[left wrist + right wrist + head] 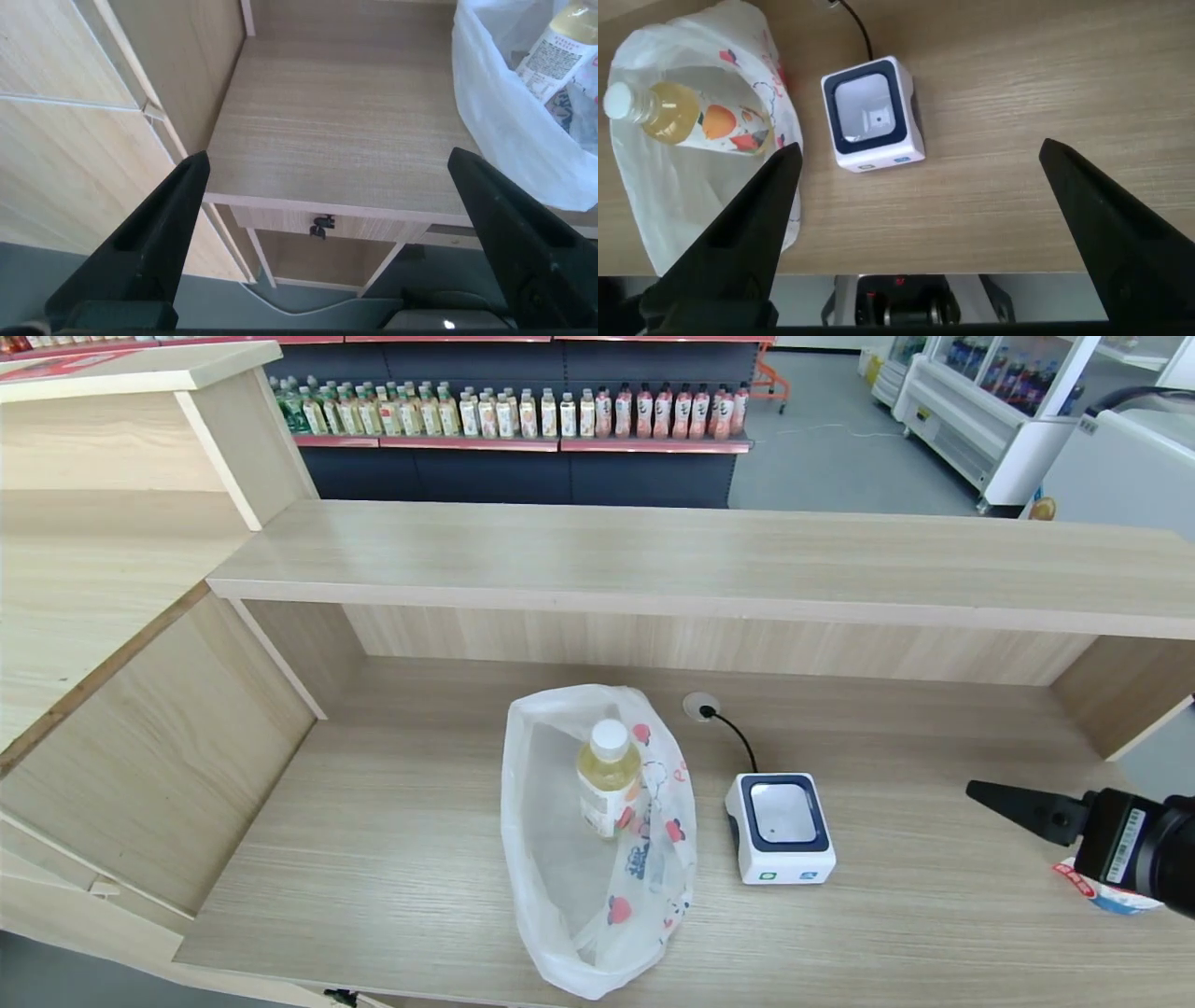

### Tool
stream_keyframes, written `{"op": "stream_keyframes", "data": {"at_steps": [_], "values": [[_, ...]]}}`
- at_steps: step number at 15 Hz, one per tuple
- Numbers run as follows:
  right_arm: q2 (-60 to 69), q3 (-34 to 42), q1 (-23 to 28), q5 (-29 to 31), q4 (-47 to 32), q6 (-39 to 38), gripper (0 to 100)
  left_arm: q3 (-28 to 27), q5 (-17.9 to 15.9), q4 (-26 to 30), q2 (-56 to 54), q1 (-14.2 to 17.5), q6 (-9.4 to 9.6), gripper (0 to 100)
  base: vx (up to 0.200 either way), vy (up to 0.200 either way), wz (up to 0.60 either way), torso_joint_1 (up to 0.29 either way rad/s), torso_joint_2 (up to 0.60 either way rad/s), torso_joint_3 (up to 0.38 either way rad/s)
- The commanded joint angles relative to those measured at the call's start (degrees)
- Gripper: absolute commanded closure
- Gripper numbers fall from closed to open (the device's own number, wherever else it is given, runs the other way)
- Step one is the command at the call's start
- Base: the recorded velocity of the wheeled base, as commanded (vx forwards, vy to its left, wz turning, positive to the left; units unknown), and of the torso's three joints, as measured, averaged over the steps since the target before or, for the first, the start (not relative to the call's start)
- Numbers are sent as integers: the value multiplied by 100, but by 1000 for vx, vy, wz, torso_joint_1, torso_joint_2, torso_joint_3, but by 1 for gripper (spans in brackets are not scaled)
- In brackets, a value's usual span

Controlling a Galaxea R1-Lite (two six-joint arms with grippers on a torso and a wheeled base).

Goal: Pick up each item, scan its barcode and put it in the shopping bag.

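Bottle (609,775): white cap, yellow drink, inside printed shopping bag (560,905)
Left pincer (327,157): fingers wide apart
Right pincer (920,147): fingers wide apart

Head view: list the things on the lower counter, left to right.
Translucent white plastic shopping bag with red prints → white box-shaped barcode scanner with a dark-rimmed window → red, white and blue package, partly hidden under the right gripper.

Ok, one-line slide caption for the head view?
Bottle in the shopping bag, scanner beside it on the counter, right gripper open nearby.
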State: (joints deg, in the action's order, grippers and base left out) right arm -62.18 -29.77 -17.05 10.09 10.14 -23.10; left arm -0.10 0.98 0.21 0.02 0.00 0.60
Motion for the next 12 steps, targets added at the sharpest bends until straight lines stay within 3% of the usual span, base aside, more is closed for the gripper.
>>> {"op": "stream_keyframes", "data": {"at_steps": [1, 3, 10, 12], "values": [[5, -3, 0, 1, -4, 7, 0, 1, -1, -3, -2, 9, 2, 0, 0, 0, 0, 0, 0, 0], [31, 15, 0, 1, -12, -1, 0, 1, -1, -3, -2, 9, -7, 0, 0, 0, 0, 0, 0, 0], [101, 15, 141, 19, -197, -151, 0, 1, -1, -3, -2, 0, 2, 0, -200, 0, 0, 2, 1, 2], [172, -3, 167, 19, -320, -160, 0, 1, -1, -3, -2, 0, -7, 0, 0, 0, 0, 0, 0, 0]]}}
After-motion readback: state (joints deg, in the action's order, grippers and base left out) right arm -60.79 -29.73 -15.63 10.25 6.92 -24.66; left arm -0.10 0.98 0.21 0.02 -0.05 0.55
